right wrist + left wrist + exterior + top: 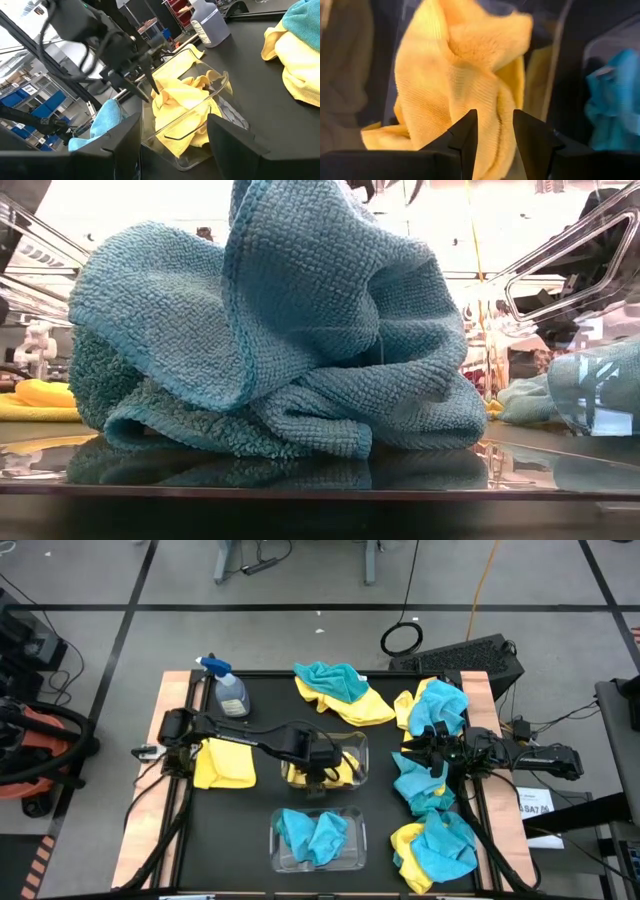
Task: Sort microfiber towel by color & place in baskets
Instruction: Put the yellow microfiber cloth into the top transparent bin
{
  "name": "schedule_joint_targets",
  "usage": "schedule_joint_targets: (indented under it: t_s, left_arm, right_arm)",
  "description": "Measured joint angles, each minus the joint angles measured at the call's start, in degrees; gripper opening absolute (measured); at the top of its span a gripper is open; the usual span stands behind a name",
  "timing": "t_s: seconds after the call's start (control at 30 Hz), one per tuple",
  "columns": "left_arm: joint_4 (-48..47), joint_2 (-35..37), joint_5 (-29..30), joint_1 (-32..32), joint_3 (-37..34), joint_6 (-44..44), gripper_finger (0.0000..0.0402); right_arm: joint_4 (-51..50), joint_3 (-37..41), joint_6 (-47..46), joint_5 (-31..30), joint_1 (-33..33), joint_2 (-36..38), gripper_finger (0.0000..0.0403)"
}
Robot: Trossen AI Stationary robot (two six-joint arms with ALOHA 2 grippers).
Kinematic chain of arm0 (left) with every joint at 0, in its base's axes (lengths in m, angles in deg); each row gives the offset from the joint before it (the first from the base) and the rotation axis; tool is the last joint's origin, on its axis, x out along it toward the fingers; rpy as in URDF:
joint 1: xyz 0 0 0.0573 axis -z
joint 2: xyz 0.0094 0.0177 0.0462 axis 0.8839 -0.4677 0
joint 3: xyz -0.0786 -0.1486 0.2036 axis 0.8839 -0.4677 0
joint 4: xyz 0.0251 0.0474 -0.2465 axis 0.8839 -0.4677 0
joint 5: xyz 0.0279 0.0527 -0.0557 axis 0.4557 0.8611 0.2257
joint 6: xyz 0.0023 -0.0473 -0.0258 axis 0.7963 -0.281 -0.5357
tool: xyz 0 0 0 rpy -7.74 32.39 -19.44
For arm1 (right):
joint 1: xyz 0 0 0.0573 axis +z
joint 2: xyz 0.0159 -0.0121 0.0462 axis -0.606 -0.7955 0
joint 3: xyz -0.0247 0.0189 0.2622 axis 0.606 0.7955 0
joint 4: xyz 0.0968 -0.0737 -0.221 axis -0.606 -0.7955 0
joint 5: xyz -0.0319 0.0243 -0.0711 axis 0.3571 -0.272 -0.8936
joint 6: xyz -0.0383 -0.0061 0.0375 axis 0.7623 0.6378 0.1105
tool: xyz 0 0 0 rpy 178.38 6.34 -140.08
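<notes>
Around your work area, a clear spray bottle with a blue trigger stands at the far left of the black table, and a flat yellow towel lies on the left side beside the left arm. A mixed pile of teal and yellow towels sits at the far middle, and three more mixed heaps run down the right edge: one far, one in the middle, one near.

Your two baskets sit in the centre. The farther basket holds yellow towels; the nearer basket holds teal towels.

The low view is partly blocked by a crumpled teal towel, so you see little of the table behind it. From above, the left arm's own body covers much of the farther basket's contents.

Your left gripper hangs over the farther basket. In its wrist view the fingers stand slightly apart with a narrow gap, and the yellow cloth lies just past the tips; you cannot tell whether they touch it.

Your right gripper waits over the right-side heaps, fingers partly open and holding nothing.
</notes>
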Motion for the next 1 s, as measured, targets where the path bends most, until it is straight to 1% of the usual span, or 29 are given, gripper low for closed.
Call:
schedule_joint_targets:
  t_s: [0.23,0.43,0.67,0.8,1.0]
  left_arm:
    - [0.32,6.81,0.08,1.44,0.00,-2.77,0.0130]
    - [3.81,12.80,0.37,4.09,0.00,-4.54,0.0130]
    - [10.57,19.05,0.35,9.55,0.00,-7.23,0.0130]
    - [13.95,21.25,0.47,13.08,0.00,-8.95,0.0130]
    - [16.79,22.92,3.38,18.79,0.00,-12.98,0.0130]
  right_arm:
    - [-0.02,0.00,0.00,0.00,0.02,-0.07,0.0215]
    - [-0.02,0.00,0.00,0.00,0.00,-0.07,0.0215]
    - [-0.01,0.00,0.00,0.00,0.02,-0.11,0.0215]
    - [-0.01,0.00,0.00,0.00,0.00,-0.13,0.0215]
    - [-0.03,0.00,-0.01,0.00,0.02,-0.15,0.0215]
